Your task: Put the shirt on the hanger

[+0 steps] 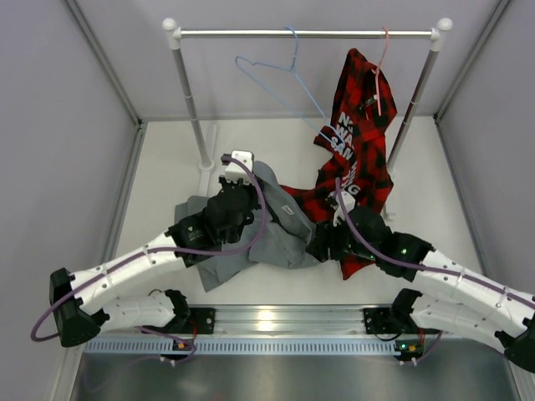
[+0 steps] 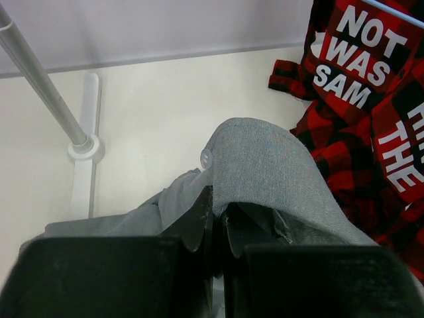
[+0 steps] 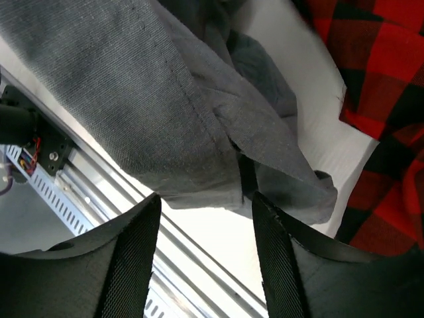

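The left pincer point(image 2: 215, 222) is clamping a buttoned edge of the grey shirt point(image 2: 265, 165), jaws pressed together on the cloth, probably so that this edge is coming up off the surface point(image 2: 152, 112) and opening out. The right pincer point(image 3: 205, 202) is gaping open, the shirt's hem lying just beyond its fingertips, not yet caught. The shirt is lying crumpled between both arms, well apart from the blue hanger point(image 1: 280, 71), which is hanging on the rail point(image 1: 251, 33) near the plaid shirt point(image 1: 359, 142).

Lab test cell, white walls point(image 1: 58, 125), aluminium mounting rail point(image 1: 284, 319), clothes rack point(image 1: 251, 34)
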Controlling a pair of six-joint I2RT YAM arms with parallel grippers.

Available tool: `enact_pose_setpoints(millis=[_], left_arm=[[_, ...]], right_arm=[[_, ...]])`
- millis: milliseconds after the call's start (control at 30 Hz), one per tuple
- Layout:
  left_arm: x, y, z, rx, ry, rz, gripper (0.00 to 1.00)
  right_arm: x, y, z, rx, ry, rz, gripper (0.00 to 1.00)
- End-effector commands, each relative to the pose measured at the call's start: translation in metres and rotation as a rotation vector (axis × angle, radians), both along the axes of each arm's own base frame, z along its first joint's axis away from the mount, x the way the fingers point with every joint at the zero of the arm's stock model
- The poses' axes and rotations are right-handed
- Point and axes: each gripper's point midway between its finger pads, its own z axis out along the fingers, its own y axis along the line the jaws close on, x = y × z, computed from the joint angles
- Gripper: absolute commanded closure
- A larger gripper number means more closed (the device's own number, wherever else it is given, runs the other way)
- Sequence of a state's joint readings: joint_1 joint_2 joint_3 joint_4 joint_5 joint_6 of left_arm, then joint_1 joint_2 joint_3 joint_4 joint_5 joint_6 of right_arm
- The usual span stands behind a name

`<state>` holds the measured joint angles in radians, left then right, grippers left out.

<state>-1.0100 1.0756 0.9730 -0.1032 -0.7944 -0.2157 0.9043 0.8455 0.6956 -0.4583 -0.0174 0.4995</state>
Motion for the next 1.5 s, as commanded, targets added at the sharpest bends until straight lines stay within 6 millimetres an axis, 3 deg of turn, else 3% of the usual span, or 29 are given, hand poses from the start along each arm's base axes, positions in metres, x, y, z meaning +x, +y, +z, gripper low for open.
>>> enact_pose_setpoints(millis=[0,267,300,333,367,400,433,467,533,567,600,633,700,733,800,833,900,933,1000,1033,1100,1133,1167,1200,1233,1267,1333,1400,1467], left_arm=[[0.005,0.002,0.019,-0.072,-0.011,0.044,1.00],[0.006,0.009,0.031,-0.089,-0.020,0.069,1.00],[0.006,0.012,0.035,-0.096,-0.027,0.081,1.00],[0.005,0.015,0.038,-0.099,-0.033,0.088,1.00],[0.004,0.019,0.046,-0.107,-0.043,0.096,1.00],[0.002,0.026,0.057,-0.107,-0.064,0.104,1.00],[0.001,0.033,0.066,-0.109,-0.081,0.125,1.00],[-0.001,0.039,0.079,-0.115,-0.103,0.129,1.00],[-0.012,0.051,0.127,-0.122,-0.197,0.073,1.00],[-0.017,0.056,0.146,-0.129,-0.240,0.055,1.00],[-0.029,0.075,0.185,-0.149,-0.325,0.046,1.00],[-0.039,0.078,0.206,-0.174,-0.376,-0.003,1.00],[-0.057,0.091,0.244,-0.183,-0.477,-0.068,1.00],[-0.078,0.091,0.273,-0.212,-0.562,-0.171,1.00],[-0.092,0.086,0.289,-0.182,-0.638,-0.265,1.00],[-0.093,0.076,0.286,-0.165,-0.643,-0.305,1.00],[-0.090,0.053,0.272,-0.171,-0.609,-0.372,1.00],[-0.082,0.035,0.243,-0.144,-0.554,-0.401,1.00],[-0.074,0.020,0.210,-0.192,-0.474,-0.411,1.00],[-0.065,0.007,0.172,-0.184,-0.417,-0.409,1.00],[-0.065,-0.001,0.135,-0.261,-0.327,-0.416,1.00],[-0.063,-0.005,0.116,-0.280,-0.290,-0.416,1.00],[-0.059,-0.014,0.071,-0.256,-0.205,-0.413,1.00],[-0.056,-0.013,0.049,-0.311,-0.134,-0.369,1.00],[-0.053,-0.014,0.028,-0.313,-0.086,-0.344,1.00],[-0.052,-0.012,-0.009,-0.276,-0.008,-0.315,1.00],[-0.046,0.000,-0.040,-0.284,0.081,-0.199,1.00],[-0.046,0.011,-0.064,-0.243,0.165,-0.122,1.00],[-0.043,0.020,-0.073,-0.215,0.196,-0.055,1.00]], right_arm=[[0.025,0.025,0.029,0.151,-0.085,-0.077,0.45],[0.042,0.056,0.013,0.116,-0.077,-0.081,0.42],[0.045,0.057,0.012,0.103,-0.084,-0.088,0.46],[0.048,0.057,0.012,0.091,-0.092,-0.098,0.66],[0.057,0.054,0.022,0.065,-0.130,-0.129,1.00],[0.056,0.056,0.033,0.058,-0.158,-0.116,1.00],[0.058,0.057,0.051,0.061,-0.193,-0.104,1.00],[0.062,0.058,0.095,0.067,-0.268,-0.087,1.00],[0.059,0.059,0.150,0.082,-0.357,-0.062,1.00],[0.060,0.058,0.217,0.142,-0.460,-0.068,1.00],[0.051,0.056,0.230,0.108,-0.468,-0.035,1.00],[0.043,0.048,0.296,0.203,-0.540,-0.042,1.00],[0.036,0.052,0.313,0.126,-0.568,-0.008,1.00],[0.035,0.052,0.347,0.159,-0.609,-0.019,1.00],[0.034,0.049,0.354,0.112,-0.628,-0.019,1.00],[0.035,0.051,0.360,0.121,-0.635,-0.023,1.00],[0.038,0.050,0.354,0.104,-0.622,-0.042,1.00],[0.040,0.055,0.334,0.062,-0.597,-0.036,1.00],[0.040,0.047,0.317,0.048,-0.553,-0.071,1.00],[0.043,0.037,0.288,-0.016,-0.510,-0.123,1.00],[0.043,0.027,0.254,-0.083,-0.459,-0.152,1.00],[0.036,0.022,0.214,-0.126,-0.392,-0.143,1.00],[0.031,0.021,0.191,-0.144,-0.353,-0.130,1.00],[0.025,0.021,0.170,-0.149,-0.315,-0.119,1.00],[0.016,0.011,0.122,-0.202,-0.261,-0.096,1.00],[0.009,0.021,0.107,-0.142,-0.221,-0.078,1.00],[-0.002,0.013,0.057,-0.171,-0.144,-0.073,1.00],[-0.004,0.008,0.038,-0.192,-0.126,-0.079,1.00],[0.001,-0.003,0.028,-0.213,-0.117,-0.118,1.00]])
